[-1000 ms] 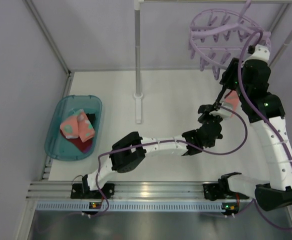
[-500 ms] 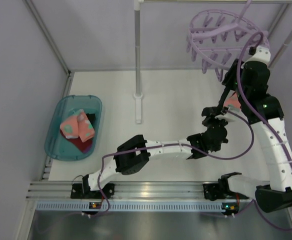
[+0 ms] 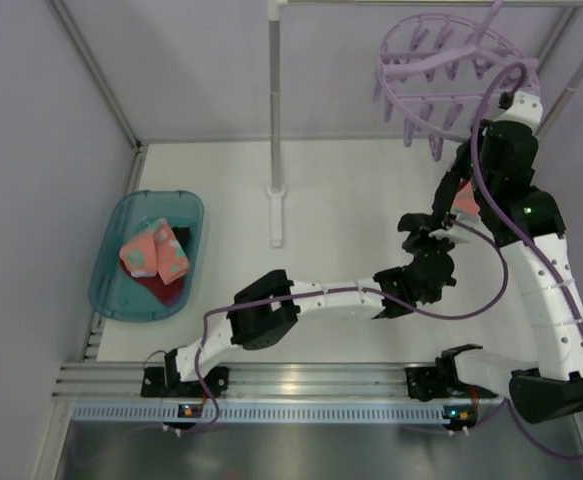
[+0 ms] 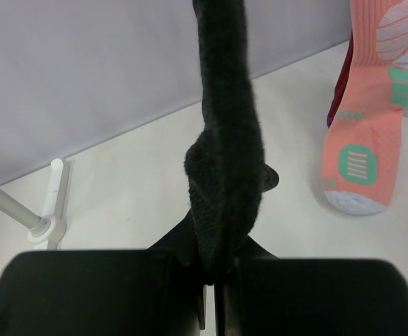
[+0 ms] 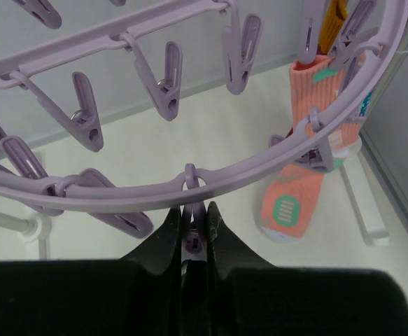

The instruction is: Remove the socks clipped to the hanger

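A round lilac plastic ring hanger point(image 5: 259, 166), hung with dangling lilac pegs, sits above the far right corner of the white tabletop point(image 3: 351, 190). A limp black fabric sock point(image 4: 224, 140) hangs beneath it with its long axis vertical; its upper part runs out of the left wrist view. Its lower end is nipped between the closed fingers of the left hand point(image 4: 216, 260). Just to the right of it hangs a salmon-pink sock with green patches point(image 4: 366, 140), also upright, toe down and cuff up, clipped to the ring.

The left arm stretches low from its base at the near edge, across the tabletop towards the right edge, elbow bent, with the hand tipped up under the hanger. The right arm rises steeply from the near right corner and folds over at the top. The right hand point(image 5: 194, 229) is clamped tight on a single lilac peg point(image 5: 192, 248) hanging directly below the ring.

A teal translucent tub point(image 3: 141, 212) near the left edge holds a salmon sock point(image 3: 156, 250) and a dark red one point(image 3: 161, 290). A white metal pole point(image 3: 275, 120) stands at the far edge.
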Available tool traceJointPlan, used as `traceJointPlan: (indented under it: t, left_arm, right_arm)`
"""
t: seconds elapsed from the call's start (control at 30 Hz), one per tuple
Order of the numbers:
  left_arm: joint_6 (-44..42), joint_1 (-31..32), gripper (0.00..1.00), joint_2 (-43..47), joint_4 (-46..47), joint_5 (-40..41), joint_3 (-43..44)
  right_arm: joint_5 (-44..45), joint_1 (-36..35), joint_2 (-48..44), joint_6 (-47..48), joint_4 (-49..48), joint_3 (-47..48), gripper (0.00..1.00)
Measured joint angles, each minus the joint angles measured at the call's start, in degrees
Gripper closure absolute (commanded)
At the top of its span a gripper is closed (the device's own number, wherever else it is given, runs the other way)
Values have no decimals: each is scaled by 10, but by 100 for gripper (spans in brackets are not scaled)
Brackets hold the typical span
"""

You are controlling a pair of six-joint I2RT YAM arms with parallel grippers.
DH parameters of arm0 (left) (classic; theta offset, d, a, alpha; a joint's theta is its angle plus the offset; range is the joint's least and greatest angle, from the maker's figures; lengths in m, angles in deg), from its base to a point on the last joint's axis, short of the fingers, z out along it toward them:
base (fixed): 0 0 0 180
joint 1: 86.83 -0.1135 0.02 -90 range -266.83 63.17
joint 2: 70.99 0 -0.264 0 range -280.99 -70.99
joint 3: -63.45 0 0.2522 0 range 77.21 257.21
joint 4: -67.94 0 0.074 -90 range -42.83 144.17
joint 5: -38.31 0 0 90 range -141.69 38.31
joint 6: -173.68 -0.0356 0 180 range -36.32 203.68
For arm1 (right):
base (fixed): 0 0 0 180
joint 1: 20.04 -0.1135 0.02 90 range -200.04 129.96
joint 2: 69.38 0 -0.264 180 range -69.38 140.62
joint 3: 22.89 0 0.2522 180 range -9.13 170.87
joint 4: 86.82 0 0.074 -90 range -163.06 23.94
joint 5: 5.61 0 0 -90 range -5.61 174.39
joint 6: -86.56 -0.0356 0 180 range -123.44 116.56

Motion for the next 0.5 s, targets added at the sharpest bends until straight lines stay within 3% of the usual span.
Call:
traceJointPlan:
  t: [0.33,0.5]
  left_arm:
    - [-7,0,100,0,4,1,-8]
    - [12,-4,100,36,8,-17,-130]
  right_arm:
    - [0,0,4,-2,-2,0,100]
    - [0,0,5,-2,-2,0,100]
